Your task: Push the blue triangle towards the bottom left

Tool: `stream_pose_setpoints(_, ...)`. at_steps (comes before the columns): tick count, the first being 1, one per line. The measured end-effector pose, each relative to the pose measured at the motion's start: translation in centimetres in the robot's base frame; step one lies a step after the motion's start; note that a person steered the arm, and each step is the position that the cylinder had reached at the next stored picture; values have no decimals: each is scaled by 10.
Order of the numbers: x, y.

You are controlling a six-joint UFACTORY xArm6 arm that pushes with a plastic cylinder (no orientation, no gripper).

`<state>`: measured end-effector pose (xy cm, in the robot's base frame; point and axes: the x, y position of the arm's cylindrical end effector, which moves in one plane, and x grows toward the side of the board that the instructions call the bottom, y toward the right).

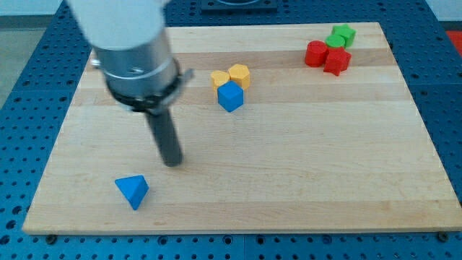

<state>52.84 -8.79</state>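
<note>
The blue triangle (133,191) lies on the wooden board (303,173) near the view's bottom left. My tip (172,162) stands just above and to the right of it, a short gap away, not touching it. The dark rod rises from the tip to the arm's grey and white body at the view's top left.
A blue cube (230,96) sits near the board's top middle, touching two yellow blocks (232,76) above it. At the view's top right, two red blocks (326,56) sit against a green block (341,35). The board lies on a blue perforated table (22,72).
</note>
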Motion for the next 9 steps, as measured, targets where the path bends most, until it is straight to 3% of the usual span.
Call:
stream_pose_setpoints(1,43,16)
stream_pose_setpoints(2,52,16)
stream_pose_setpoints(9,52,-85)
